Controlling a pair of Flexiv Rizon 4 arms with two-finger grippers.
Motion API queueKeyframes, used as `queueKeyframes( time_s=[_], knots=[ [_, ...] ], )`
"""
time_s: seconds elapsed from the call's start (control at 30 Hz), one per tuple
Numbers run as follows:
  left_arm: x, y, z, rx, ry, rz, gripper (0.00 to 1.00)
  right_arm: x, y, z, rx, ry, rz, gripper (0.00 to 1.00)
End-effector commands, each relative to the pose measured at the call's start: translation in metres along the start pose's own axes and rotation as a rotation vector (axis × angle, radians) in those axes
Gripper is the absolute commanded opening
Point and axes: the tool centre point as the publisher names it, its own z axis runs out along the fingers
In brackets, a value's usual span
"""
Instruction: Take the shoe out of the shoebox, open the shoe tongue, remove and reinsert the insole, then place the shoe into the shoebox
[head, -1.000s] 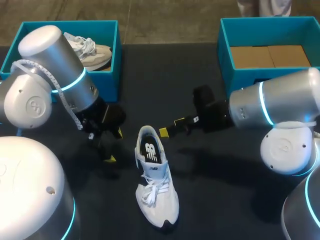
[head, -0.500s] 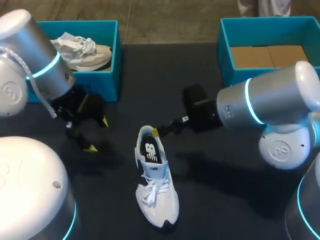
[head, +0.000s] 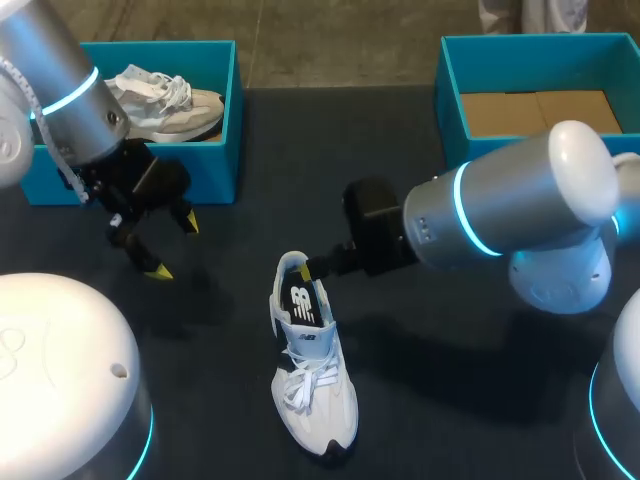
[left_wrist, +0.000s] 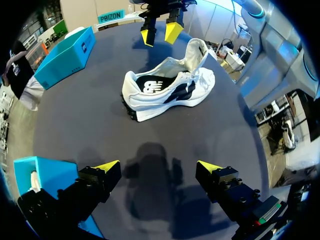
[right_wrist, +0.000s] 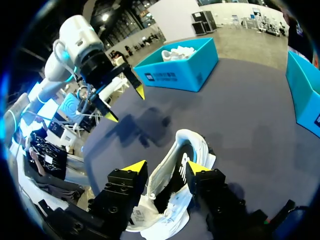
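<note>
Now the white shoe (head: 305, 370) lies out on the dark table (head: 450, 390) near the middle of the head view. Its toe points to 6 o'clock and its open heel to 12 o'clock, laces tied, with the dark insole showing in the opening.

Over the last second the two arms have swapped roles. The left gripper (head: 174, 246), which was just beside the heel at the shoe's 9 o'clock, has drawn back toward 10 o'clock. It now hangs well apart from the shoe, near the left shoebox (head: 215, 150). Its fingers are spread wide with nothing between them, as its own wrist view confirms.

Meanwhile the right gripper (head: 316, 268) has slid in from 3 o'clock and now sits at the rim of the heel, at about its 1 o'clock. In the right wrist view its fingers stand apart, one to each side of the heel opening. The left wrist view shows its yellow tips hovering just off the shoe, so it is not gripping yet.

The left shoebox at 10 o'clock holds a second shoe (head: 165, 100). The right shoebox (head: 480, 150) at 2 o'clock shows only cardboard (head: 540, 112).

The shoe is already out of its box, so the right arm appears to be lining up on the opening, probably for the tongue or insole step.
</note>
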Motion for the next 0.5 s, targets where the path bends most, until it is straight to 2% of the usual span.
queueKeyframes(
  time_s=[0.03, 0.2, 0.27, 0.33, 0.43, 0.5],
  knots=[
    [-0.002, 0.002, -0.009, -0.027, 0.003, 0.030, 1.00, 0.012, 0.001, 0.011, 0.007, -0.339, 0.006, 0.44],
    [-0.004, 0.009, -0.016, -0.058, -0.012, 0.081, 1.00, 0.016, 0.001, 0.016, 0.013, -0.368, 0.015, 0.35],
    [-0.005, 0.012, -0.018, -0.065, -0.019, 0.094, 1.00, 0.017, 0.000, 0.017, 0.017, -0.384, 0.018, 0.27],
    [-0.006, 0.014, -0.021, -0.066, -0.022, 0.107, 1.00, 0.018, 0.000, 0.018, 0.016, -0.386, 0.022, 0.13],
    [-0.007, 0.017, -0.024, -0.073, -0.029, 0.139, 1.00, 0.019, -0.001, 0.020, 0.017, -0.398, 0.030, 0.00],
    [-0.009, 0.020, -0.027, -0.072, -0.029, 0.144, 1.00, 0.020, -0.002, 0.024, 0.021, -0.401, 0.034, 0.00]
  ],
)
